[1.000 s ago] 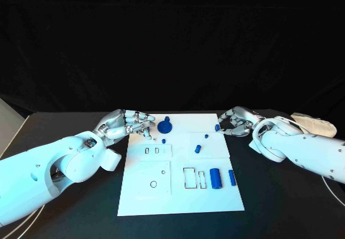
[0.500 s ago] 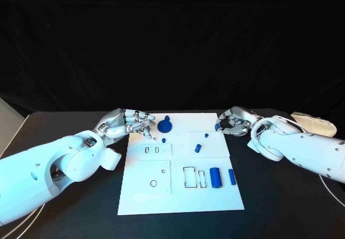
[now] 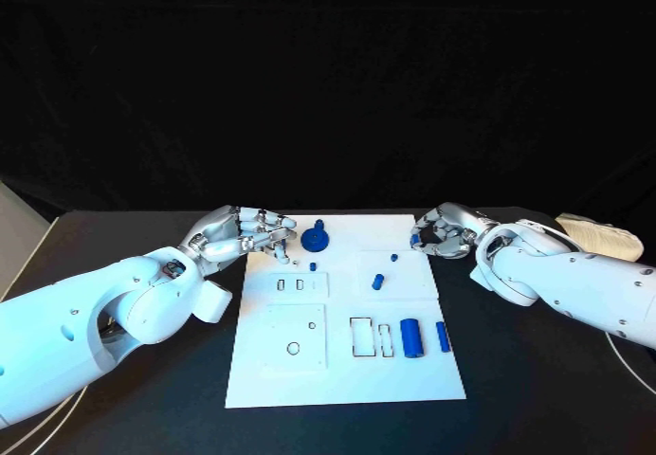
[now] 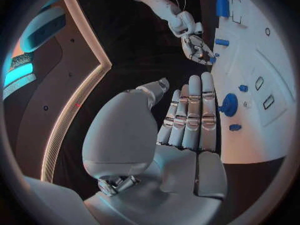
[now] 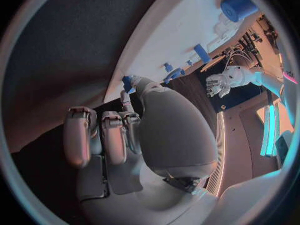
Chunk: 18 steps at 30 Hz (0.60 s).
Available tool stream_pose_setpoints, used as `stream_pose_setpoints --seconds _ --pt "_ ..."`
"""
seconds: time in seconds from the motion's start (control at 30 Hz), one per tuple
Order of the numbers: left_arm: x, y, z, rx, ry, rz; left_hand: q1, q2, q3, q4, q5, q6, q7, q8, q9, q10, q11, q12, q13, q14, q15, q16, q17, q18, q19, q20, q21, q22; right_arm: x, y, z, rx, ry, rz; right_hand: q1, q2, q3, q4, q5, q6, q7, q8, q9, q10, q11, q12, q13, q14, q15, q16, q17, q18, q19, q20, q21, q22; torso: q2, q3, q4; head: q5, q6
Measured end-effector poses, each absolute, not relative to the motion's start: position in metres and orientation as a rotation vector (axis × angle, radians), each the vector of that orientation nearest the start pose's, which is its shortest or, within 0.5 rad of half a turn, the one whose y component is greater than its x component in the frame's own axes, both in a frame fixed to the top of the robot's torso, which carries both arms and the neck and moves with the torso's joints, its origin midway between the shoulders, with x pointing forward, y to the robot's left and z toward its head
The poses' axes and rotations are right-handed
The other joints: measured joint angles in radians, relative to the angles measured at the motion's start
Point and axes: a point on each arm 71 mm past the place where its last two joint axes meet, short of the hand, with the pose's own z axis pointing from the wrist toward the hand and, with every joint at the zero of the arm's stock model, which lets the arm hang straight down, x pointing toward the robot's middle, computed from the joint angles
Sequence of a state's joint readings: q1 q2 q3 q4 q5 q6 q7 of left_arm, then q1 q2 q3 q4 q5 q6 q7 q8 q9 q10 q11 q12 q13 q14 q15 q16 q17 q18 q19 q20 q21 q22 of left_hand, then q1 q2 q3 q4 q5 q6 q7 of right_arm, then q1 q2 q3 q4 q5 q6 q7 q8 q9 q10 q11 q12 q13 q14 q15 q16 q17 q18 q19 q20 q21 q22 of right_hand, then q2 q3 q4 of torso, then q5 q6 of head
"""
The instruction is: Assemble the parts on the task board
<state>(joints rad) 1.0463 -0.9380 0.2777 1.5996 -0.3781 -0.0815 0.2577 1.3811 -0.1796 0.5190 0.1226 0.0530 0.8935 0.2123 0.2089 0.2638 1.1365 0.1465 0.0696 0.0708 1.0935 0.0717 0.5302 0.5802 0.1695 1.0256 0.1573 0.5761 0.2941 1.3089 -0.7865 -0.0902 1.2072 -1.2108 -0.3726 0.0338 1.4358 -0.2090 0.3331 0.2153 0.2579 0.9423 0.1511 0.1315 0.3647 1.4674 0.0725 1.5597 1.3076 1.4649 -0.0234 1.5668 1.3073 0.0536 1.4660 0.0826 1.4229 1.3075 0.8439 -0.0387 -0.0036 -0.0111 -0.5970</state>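
The white task board (image 3: 281,374) lies mid-table. On it are a round blue knob part (image 3: 316,244), three small blue pegs (image 3: 377,281), a blue cylinder (image 3: 410,337) and a blue bar (image 3: 442,336). My left hand (image 3: 246,232) hovers over the board's far left corner, just left of the knob (image 4: 228,105). Its fingers (image 4: 190,110) lie straight, side by side, holding nothing. My right hand (image 3: 445,230) is curled at the board's far right edge. Its fingertips pinch a small blue part (image 3: 413,243), which also peeks past the thumb in the right wrist view as the same blue part (image 5: 127,81).
Outlined slots and holes mark the board's near half, among them a rectangle (image 3: 359,338) and an oval hole (image 3: 293,349). A pale cloth-like object (image 3: 599,237) lies at the table's far right, behind my right arm. Black table surrounds the board.
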Motion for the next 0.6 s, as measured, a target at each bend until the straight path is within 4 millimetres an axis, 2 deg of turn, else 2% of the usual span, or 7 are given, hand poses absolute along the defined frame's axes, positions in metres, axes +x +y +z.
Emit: stream_pose_setpoints --seconds 0.27,0.37,0.47,0.6 --pt "0.4792 0.2263 -0.1294 -0.744 1.52 -1.64 0.0 0.0 0.0 0.0 0.0 0.0 0.0 0.0 0.001 0.0 0.0 0.0 0.0 0.0 0.0 0.0 0.001 0.0 -0.003 0.004 0.0 0.002 0.5526 -0.2711 -0.1565 0.077 1.571 0.577 0.0 0.0 0.007 -0.001 0.0 0.006 -0.001 0.0 0.0 0.0 0.0 0.0 0.0 0.0 0.0 0.0 0.0 0.0 0.0 -0.008 0.004 0.0 0.0 0.0001 -0.0003 0.0 -0.001" --pt "0.4792 0.2264 -0.1294 -0.744 1.52 -1.64 0.0 0.0 0.0 0.0 0.0 0.0 0.0 0.0 0.001 0.0 0.0 0.0 0.0 0.0 0.0 0.0 0.001 0.0 -0.003 0.004 0.0 0.002 0.5528 -0.2714 -0.1566 0.077 1.572 0.576 -0.006 0.006 0.019 -0.001 0.006 0.023 -0.008 0.012 0.003 -0.002 -0.002 0.004 0.0 0.003 -0.004 0.0 0.0 0.0 0.0 -0.008 0.004 0.0 0.0 0.0004 -0.0009 0.001 -0.001" --pt "0.4792 0.2265 -0.1294 -0.744 1.521 -1.64 0.0 0.0 0.0 0.0 0.0 0.0 0.0 0.0 0.001 0.0 0.0 0.0 0.0 0.0 0.0 0.0 0.001 0.0 -0.003 0.003 0.0 0.002 0.5529 -0.2718 -0.1568 0.078 1.572 0.575 -0.013 0.013 0.036 -0.003 0.006 0.044 -0.016 0.026 0.007 0.0 -0.012 0.005 0.0 0.002 -0.013 0.0 0.0 0.0 0.0 -0.018 0.004 0.0 0.0 0.0006 -0.001 0.001 -0.001" --pt "0.4792 0.2267 -0.1294 -0.744 1.521 -1.639 0.0 0.0 0.0 0.0 0.0 0.0 0.0 0.0 0.001 0.0 0.0 0.0 0.0 0.0 0.0 0.0 0.001 0.0 -0.003 0.003 0.0 0.002 0.5529 -0.2719 -0.1564 0.08 1.567 0.574 -0.02 0.02 0.053 -0.003 0.011 0.06 -0.028 0.043 0.013 0.0 -0.019 0.005 0.0 0.001 -0.02 0.0 0.0 0.0 0.0 -0.019 0.004 0.0 0.0 0.0008 -0.001 0.002 -0.001"
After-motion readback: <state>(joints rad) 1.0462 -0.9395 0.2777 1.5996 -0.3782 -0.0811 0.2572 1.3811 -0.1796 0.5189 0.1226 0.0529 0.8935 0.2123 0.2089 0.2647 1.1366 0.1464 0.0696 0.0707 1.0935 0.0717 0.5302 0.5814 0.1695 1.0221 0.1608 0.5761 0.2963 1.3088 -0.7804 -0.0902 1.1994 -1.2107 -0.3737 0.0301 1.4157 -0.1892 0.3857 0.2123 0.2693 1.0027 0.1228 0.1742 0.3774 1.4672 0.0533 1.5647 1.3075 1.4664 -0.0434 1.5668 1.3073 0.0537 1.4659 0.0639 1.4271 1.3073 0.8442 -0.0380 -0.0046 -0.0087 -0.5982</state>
